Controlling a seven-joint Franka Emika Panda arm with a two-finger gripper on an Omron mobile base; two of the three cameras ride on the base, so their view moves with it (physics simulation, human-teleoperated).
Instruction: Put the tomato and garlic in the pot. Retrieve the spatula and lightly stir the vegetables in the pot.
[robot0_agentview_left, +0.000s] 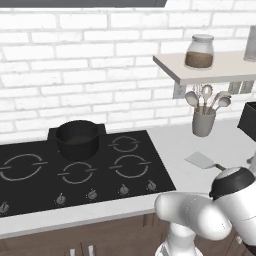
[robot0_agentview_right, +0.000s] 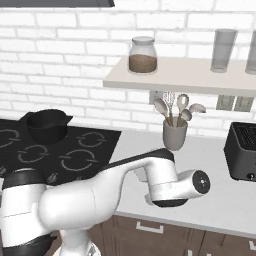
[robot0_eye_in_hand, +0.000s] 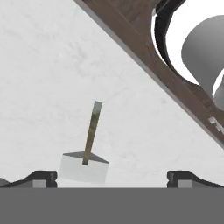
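The spatula (robot0_eye_in_hand: 84, 168) lies flat on the white counter, its pale squarish blade low in the hand view and its brown handle (robot0_eye_in_hand: 92, 131) pointing away. My gripper (robot0_eye_in_hand: 112, 179) hovers above it, open, with nothing between its fingertips (robot0_eye_in_hand: 41, 178). In the left base view the spatula's blade (robot0_agentview_left: 200, 160) rests right of the stove, and its handle runs under my arm. The black pot (robot0_agentview_left: 77, 137) stands on a back burner, also seen as the pot (robot0_agentview_right: 46, 125) in the right base view. The tomato and garlic are out of view.
A grey cup of spoons and a whisk (robot0_agentview_left: 203, 122) stands behind the spatula. A black toaster (robot0_agentview_right: 242, 150) sits at the far right. The shelf above holds a jar (robot0_agentview_right: 143, 55) and glasses (robot0_agentview_right: 223, 50). The counter's front edge and brown cabinets (robot0_eye_in_hand: 144, 52) run close by.
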